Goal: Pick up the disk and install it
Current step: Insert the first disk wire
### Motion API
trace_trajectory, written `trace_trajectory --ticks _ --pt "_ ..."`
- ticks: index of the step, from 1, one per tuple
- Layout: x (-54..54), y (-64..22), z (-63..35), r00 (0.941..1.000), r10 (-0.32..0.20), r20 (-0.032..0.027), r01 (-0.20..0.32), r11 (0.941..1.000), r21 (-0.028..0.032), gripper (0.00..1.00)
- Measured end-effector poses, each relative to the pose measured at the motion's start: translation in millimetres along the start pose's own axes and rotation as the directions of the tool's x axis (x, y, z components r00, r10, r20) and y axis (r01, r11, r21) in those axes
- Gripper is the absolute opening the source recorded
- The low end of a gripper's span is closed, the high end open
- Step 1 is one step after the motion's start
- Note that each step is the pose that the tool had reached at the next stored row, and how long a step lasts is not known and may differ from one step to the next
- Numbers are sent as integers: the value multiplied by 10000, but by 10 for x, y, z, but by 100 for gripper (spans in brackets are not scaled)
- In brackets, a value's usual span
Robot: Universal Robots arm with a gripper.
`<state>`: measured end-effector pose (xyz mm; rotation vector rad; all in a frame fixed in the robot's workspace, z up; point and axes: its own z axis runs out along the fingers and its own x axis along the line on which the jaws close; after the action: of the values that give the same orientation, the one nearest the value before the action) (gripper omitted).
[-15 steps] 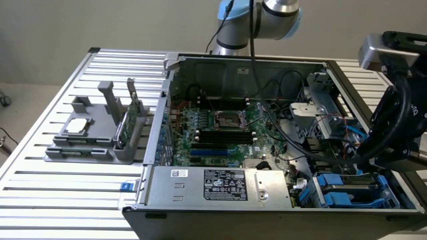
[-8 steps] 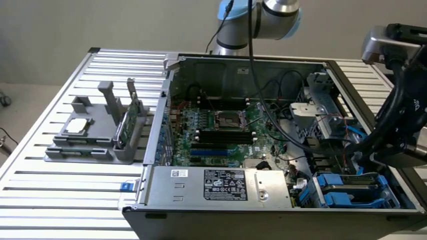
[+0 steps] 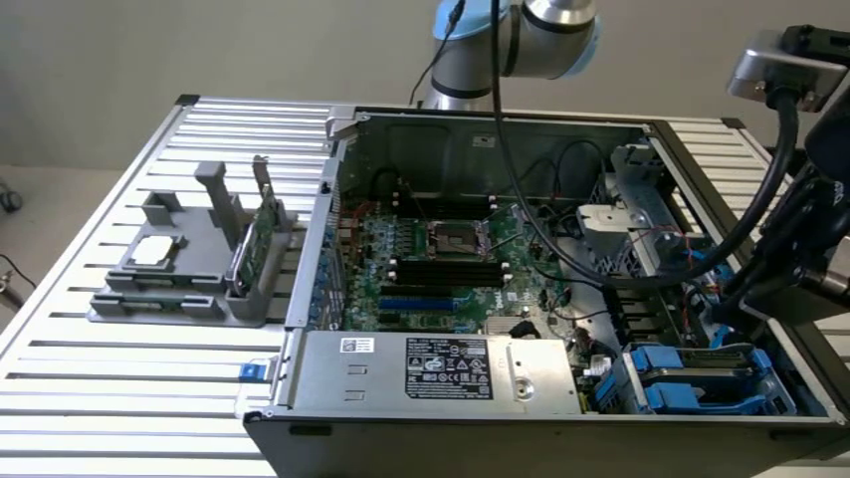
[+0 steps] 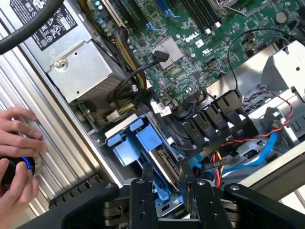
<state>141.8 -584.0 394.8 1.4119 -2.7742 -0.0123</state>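
Observation:
The disk (image 4: 162,155), silver-grey in a blue plastic carrier, stands on edge in the drive bay (image 4: 121,126) at the corner of the open computer case. My gripper (image 4: 166,168) is above it with one black finger on each side of the drive, not yet shut on it. In the exterior view the arm's black wrist (image 3: 783,249) reaches down into the case's right front corner, over the blue carrier (image 3: 691,366). The lower part of the disk is hidden inside the bay.
Cables and black connectors (image 4: 214,114) crowd the bay's side. The power supply (image 3: 439,368) and motherboard (image 3: 452,259) fill the rest of the case. A grey stand (image 3: 186,269) holds a small chip and a green card. A person's hands (image 4: 16,143) hold a black device.

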Motion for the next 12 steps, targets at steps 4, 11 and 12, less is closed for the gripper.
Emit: trace_trajectory --ticks 4,11,12 --pt "1 1 -39 9983 577 10 -577 9983 -13 36" --pt "2 2 -99 9871 1600 29 -1600 9871 -38 36" --pt "3 2 -106 9846 1745 31 -1745 9846 -41 36"
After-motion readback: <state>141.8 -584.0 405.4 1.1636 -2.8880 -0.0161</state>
